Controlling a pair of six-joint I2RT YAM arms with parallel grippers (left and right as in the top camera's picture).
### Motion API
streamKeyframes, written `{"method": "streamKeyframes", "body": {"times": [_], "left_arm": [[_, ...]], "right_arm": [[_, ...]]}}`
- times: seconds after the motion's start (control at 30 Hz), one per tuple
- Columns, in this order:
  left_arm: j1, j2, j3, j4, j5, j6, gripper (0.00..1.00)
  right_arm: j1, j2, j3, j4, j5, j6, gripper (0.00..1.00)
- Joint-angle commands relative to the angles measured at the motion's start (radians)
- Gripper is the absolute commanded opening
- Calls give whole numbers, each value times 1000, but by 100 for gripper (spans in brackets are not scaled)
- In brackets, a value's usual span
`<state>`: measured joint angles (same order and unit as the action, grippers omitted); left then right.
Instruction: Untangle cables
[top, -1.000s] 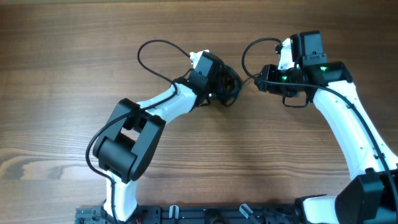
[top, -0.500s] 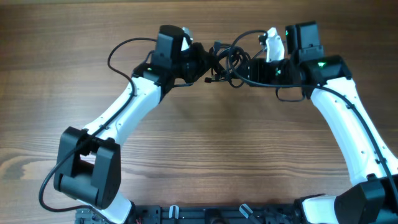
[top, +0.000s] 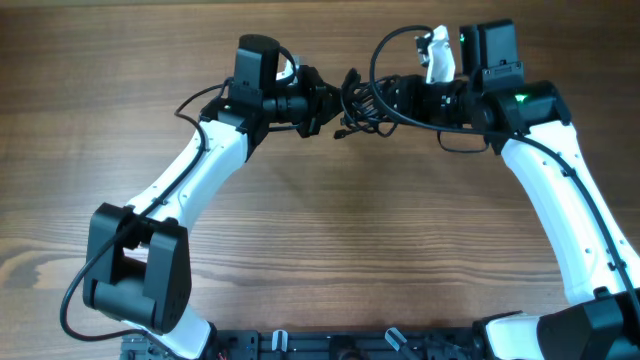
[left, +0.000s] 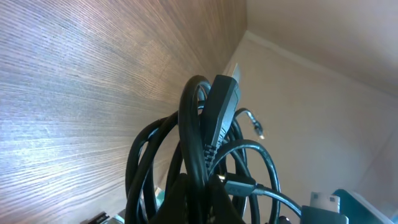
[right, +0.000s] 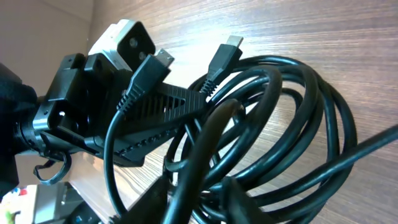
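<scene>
Overhead: vs. 1 s ago the left arm has been swung out and stretched toward the far side, and the cables have been carried w/ it up the surface; over the last 0.5 s little has been altered. The clump is now held btwn the left pincer and the right pincer, touching both and still one knot, so nothing is judged undone yet, only set up for a pull apart. Counted here: 2 arms, 2 pincers, 1 clump. Left wrist: the cables are seen running down into the left pincer's dark fingers at the bottom edge, which are clamped on them; 3 plug ends are counted. Right wrist: the view is filled w/ loops, 2 plug ends are counted, and the left pincer's ribbed fingers are seen closed among them. The right pincer is partly apart. The no. of strands cannot be fixed; at least 2 are judged.
</scene>
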<state>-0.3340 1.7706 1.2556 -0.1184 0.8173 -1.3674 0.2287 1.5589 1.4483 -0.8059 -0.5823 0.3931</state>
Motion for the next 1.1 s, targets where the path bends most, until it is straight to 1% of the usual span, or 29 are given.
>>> {"method": "streamKeyframes", "body": {"times": [0.0,0.03,0.1,0.13,0.2,0.27,0.3,0.33,0.37,0.43,0.5,0.57,0.6,0.67,0.73,0.8,0.9,0.97,1.03,1.07], "left_arm": [[5,-17,9,11,14,34,4],[5,-17,9,10,-2,68,4],[5,-16,9,11,-72,211,4],[5,-16,9,10,-108,317,4],[4,-16,9,0,-160,493,4],[4,-16,9,-18,-256,607,4],[4,-16,9,-20,-299,628,4],[4,-16,9,-19,-340,632,4],[4,-16,9,-17,-354,632,4],[4,-16,9,-4,-378,631,4],[4,-16,9,17,-378,583,4],[4,-16,9,2,-365,405,4],[4,-16,9,-30,-330,250,4],[4,-16,9,-67,-261,82,4],[4,-16,9,-70,-222,68,4],[4,-16,9,-84,-215,68,4],[4,-16,9,-89,-196,65,4],[5,-16,9,-113,-196,-4,4],[5,-16,9,-138,-196,-82,4],[5,-16,9,-137,-197,-108,4]], "right_arm": [[3,10,19,8,71,108,26],[3,10,19,22,72,112,26],[3,10,20,56,69,81,27],[1,10,20,55,87,36,30],[-16,10,20,5,184,29,35],[-44,10,20,-37,253,23,48],[-55,10,20,-37,232,11,50],[-66,10,23,-22,114,-67,52],[-69,10,25,-13,43,-110,54],[-66,10,29,15,-129,-158,57],[-54,10,29,43,-205,-158,58],[-21,10,29,82,-208,-156,58],[6,13,29,91,-153,-150,58],[50,22,29,103,-53,-130,57],[96,42,29,114,-1,-149,57],[136,71,29,115,47,-192,56],[179,112,29,117,77,-212,48],[183,127,29,113,119,-229,44],[183,132,29,114,124,-265,42],[183,132,29,119,123,-278,38]]}}
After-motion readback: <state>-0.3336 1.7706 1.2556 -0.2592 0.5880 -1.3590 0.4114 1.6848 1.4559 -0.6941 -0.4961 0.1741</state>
